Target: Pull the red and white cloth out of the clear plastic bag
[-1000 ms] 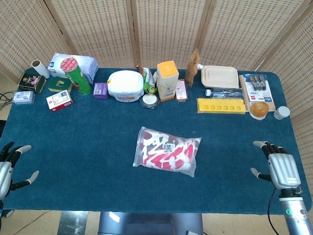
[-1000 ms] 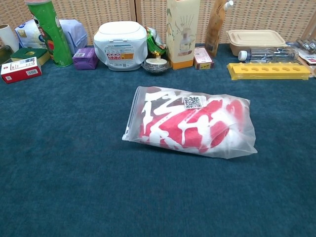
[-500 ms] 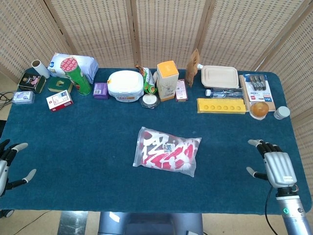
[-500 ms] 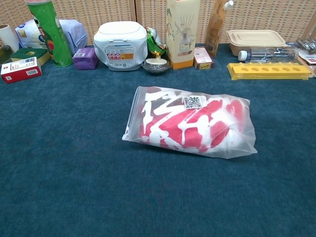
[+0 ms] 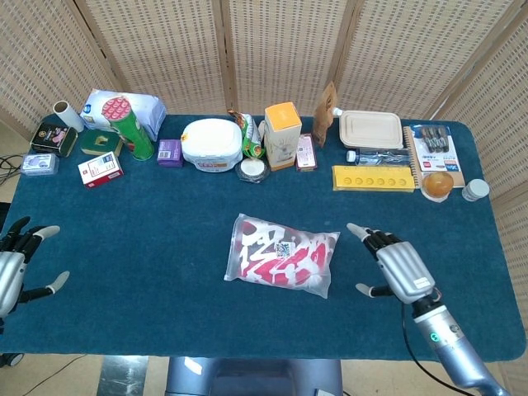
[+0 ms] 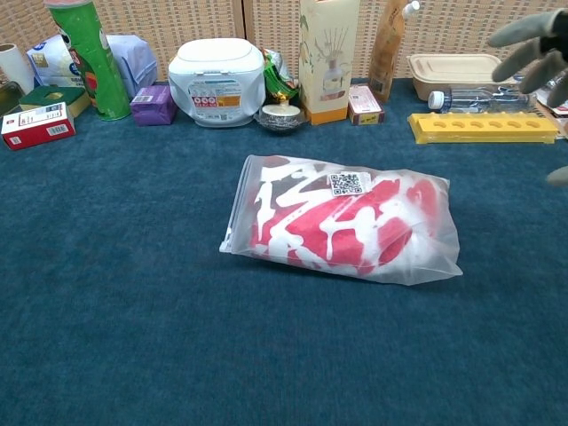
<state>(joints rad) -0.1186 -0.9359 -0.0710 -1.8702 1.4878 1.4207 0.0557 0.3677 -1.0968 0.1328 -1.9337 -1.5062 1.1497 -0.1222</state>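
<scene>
A clear plastic bag [image 5: 280,256] [image 6: 342,217] lies flat in the middle of the blue table, with the red and white cloth [image 5: 276,262] [image 6: 328,226] folded inside it. My right hand [image 5: 398,266] [image 6: 537,49] hovers just right of the bag, fingers spread, holding nothing and not touching the bag. Far off at the table's left edge my left hand [image 5: 15,266] is spread open and empty; the chest view does not show it.
Along the back of the table stand a green can [image 5: 132,132], a white tub [image 5: 212,144], an orange-topped carton [image 5: 282,134], a yellow tray [image 5: 373,178], a lidded box [image 5: 370,129] and several small packs. Bare blue cloth [image 5: 148,239] surrounds the bag.
My right hand has swung left from the table's right edge to beside the bag and now shows in the chest view. The left hand shifted slightly. The bag has not moved.
</scene>
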